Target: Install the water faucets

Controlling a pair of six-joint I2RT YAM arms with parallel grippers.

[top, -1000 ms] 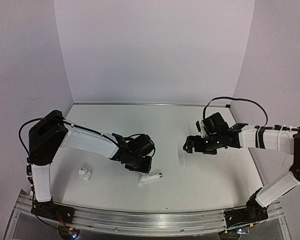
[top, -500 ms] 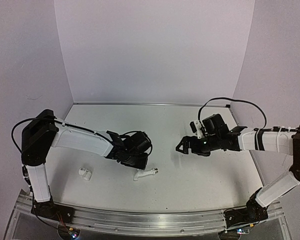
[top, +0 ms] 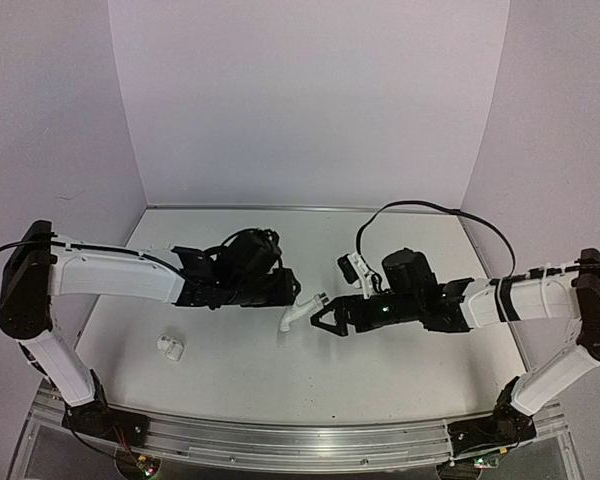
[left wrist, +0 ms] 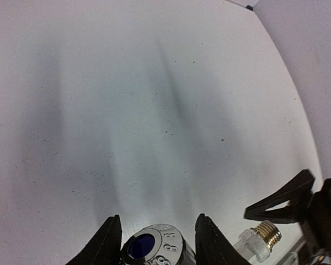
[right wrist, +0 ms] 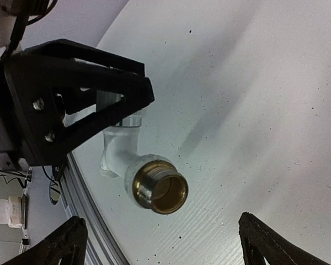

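My left gripper [top: 290, 293] is shut on the white tap [top: 296, 312] and holds it above the table, its threaded end toward the right arm. In the left wrist view the round blue-centred knob [left wrist: 153, 245] sits between my fingers [left wrist: 108, 243], and the threaded end [left wrist: 263, 236] sticks out to the right. My right gripper [top: 318, 319] is open and empty, just right of the tap. In the right wrist view the brass-coloured thread [right wrist: 159, 189] faces the camera between my spread fingertips [right wrist: 70, 240]. The small white elbow fitting [top: 170, 347] lies on the table at front left.
The white table [top: 385, 221] is walled by lilac panels at the back and sides. A metal rail [top: 300, 445] runs along the near edge. The left gripper's black body [right wrist: 66, 99] fills the upper left of the right wrist view.
My left gripper has closed on the tap and lifted it up and back off the table. My right arm has swung left, and its open jaws now face the tap's threaded end.
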